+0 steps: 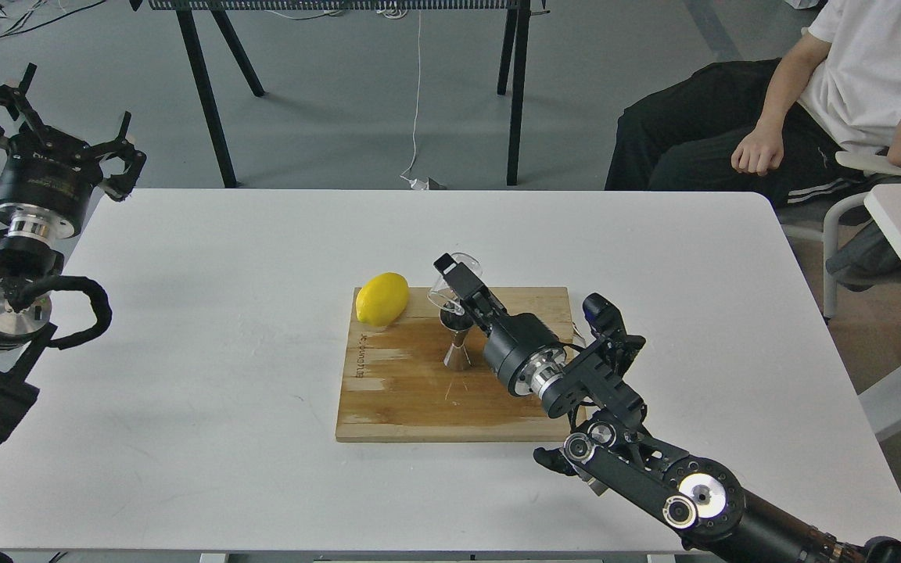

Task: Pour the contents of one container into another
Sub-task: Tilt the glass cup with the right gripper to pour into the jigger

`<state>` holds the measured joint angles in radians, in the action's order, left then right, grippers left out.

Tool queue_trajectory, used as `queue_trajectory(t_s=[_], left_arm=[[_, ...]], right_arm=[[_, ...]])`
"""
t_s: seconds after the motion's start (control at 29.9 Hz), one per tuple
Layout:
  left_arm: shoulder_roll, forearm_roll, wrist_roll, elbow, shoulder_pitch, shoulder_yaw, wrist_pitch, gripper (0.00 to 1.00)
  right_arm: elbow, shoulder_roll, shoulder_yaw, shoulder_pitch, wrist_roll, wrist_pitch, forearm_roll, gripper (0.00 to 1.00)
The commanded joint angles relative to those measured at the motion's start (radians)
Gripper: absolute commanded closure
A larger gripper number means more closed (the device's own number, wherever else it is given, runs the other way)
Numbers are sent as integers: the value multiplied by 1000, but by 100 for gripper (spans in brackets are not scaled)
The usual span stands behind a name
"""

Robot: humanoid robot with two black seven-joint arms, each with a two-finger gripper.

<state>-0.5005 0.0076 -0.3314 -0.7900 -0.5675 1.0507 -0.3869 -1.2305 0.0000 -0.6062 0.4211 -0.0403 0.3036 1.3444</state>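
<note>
The clear cup [444, 291] is small, see-through and wide-rimmed, tipped over on its side in the air with its mouth down and leftward, right above the top cone of the steel jigger [457, 344]; the jigger stands upright on the wooden board [419, 399], shiny and pinched at the waist; a yellow lemon [382, 299] lies on the board's far left corner, near the cup but apart from it. The right gripper [454, 283] has its two black fingers closed against the cup, holding it tilted; the left gripper [48, 125] hangs off the table's [184, 352] left edge, fingers spread and holding nothing.
</note>
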Motion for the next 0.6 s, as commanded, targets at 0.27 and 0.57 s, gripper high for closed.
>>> queue_trajectory(t_s=[0.27, 0.57], left_arm=[[-1, 0, -1, 0, 1, 0, 0, 0], [-1, 0, -1, 0, 1, 2, 0, 0]], right_arm=[[-1, 0, 13, 2, -10, 11, 84, 68], [-1, 0, 13, 5, -24, 12, 100, 68]])
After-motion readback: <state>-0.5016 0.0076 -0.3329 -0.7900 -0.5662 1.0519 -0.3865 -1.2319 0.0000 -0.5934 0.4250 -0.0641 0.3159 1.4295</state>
